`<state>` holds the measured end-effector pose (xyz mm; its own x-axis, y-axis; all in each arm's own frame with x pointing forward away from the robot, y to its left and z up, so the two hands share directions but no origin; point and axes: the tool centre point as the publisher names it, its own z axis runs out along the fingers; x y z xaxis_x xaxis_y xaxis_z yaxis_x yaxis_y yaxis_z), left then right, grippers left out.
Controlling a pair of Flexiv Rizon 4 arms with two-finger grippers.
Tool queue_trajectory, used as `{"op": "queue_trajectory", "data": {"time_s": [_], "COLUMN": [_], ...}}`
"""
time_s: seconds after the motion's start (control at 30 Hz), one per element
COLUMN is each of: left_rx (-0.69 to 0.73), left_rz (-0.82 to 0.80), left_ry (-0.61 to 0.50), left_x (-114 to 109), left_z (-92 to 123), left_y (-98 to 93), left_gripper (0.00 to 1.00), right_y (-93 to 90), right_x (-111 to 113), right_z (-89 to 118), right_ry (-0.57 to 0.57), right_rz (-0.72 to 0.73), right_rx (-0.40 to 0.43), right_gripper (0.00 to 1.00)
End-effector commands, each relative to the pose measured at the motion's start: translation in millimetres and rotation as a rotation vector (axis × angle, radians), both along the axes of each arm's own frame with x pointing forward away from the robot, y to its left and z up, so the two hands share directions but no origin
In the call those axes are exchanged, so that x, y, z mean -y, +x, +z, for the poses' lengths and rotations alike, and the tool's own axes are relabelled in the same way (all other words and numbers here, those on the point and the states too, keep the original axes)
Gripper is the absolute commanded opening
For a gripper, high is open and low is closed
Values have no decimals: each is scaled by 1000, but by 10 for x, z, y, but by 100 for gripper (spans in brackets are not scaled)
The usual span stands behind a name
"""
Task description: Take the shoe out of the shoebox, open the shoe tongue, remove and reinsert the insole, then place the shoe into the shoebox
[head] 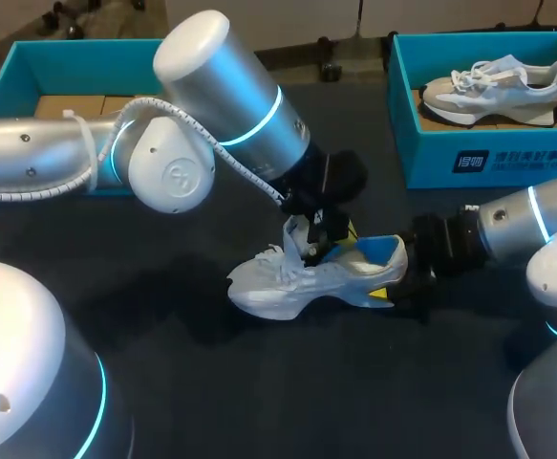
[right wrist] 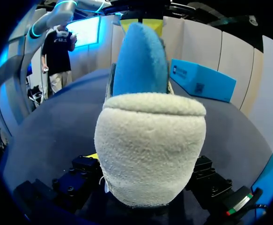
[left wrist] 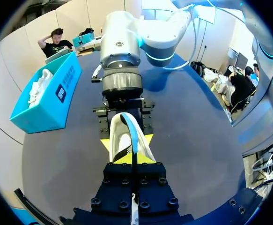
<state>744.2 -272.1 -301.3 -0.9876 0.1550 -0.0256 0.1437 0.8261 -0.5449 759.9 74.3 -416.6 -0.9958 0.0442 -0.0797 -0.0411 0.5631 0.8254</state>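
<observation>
Shoe [head: 297, 282] is out of the box, sole down on the dark table [head: 211, 382], toe twd my L side, heel twd my R arm. R gripper [head: 393, 279] is at the heel: fingers spread wide, one on each side of the fuzzy heel cup, both touching, so it's clamped on the shoe. L gripper [head: 328, 239] hangs over the shoe's opening just behind the laces, fingers nearly together w/ the blue insole [head: 378, 251] pinched edge-on betw. them. The insole is partly out, its rear end standing up above the heel collar; can't tell how much of the front is inside the shoe. The teal shoebox [head: 507, 158] sits well beyond the heel on my R side, apart from the shoe, w/ a 2nd shoe [head: 493, 86] lying in it. Another teal box [head: 30, 67] is far off past the toe on my L side, partly behind my L arm.
</observation>
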Motion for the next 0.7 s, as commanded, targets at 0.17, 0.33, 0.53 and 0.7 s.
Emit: {"op": "queue_trajectory", "data": {"time_s": [0.17, 0.33, 0.53, 0.7], "left_rx": [3, -6, -24, -38], "left_rz": [-2, -7, -24, -30], "left_ry": [-13, -17, -22, -13], "left_x": [-7, 55, 148, 158], "left_z": [41, 11, -29, -60], "left_y": [-37, -20, -8, -20], "left_gripper": [0, 0, 0, 4], "right_y": [-6, -6, -6, -6], "right_x": [-7, -7, -7, -7], "right_z": [-2, -2, -2, -2], "right_ry": [-3, -3, -3, -3], "right_rz": [-1, -1, -1, -1], "right_rx": [1, 1, 1, 1], "right_gripper": [0, 0, 0, 0]}}
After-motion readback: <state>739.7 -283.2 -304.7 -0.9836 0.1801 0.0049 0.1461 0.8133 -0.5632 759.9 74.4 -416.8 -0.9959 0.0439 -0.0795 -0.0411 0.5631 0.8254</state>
